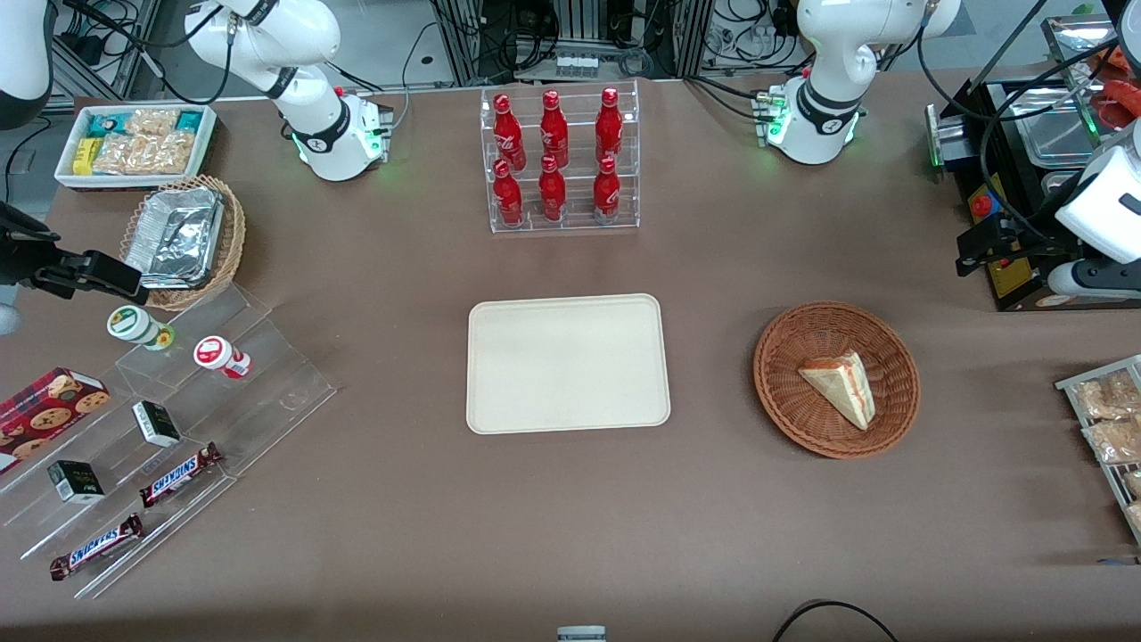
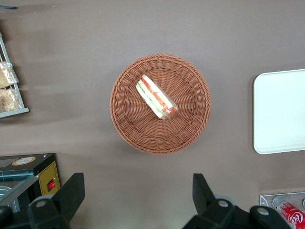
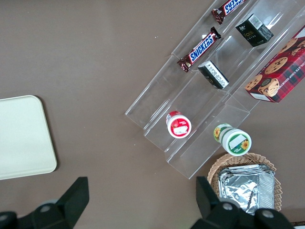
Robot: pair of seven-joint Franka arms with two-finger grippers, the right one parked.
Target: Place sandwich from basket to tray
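Note:
The sandwich (image 1: 842, 385) is a pale bread wedge with red and green filling, lying in the round reddish-brown wicker basket (image 1: 775, 392). The left wrist view looks down on the sandwich (image 2: 156, 97) resting in the middle of the basket (image 2: 128, 124). The cream tray (image 1: 567, 364) lies flat and bare beside the basket, toward the parked arm's end, and its edge shows in the wrist view as the tray (image 2: 281, 112). My left gripper (image 1: 976, 245) hangs high above the table, toward the working arm's end and farther from the front camera than the basket. This gripper (image 2: 138, 183) is open and holds nothing.
A clear rack of red bottles (image 1: 560, 160) stands farther from the front camera than the tray. A black machine (image 1: 1025, 178) sits near the gripper. A wire rack of snack packets (image 1: 1105, 419) lies at the working arm's end. Acrylic steps with candy bars (image 1: 178, 419) occupy the parked arm's end.

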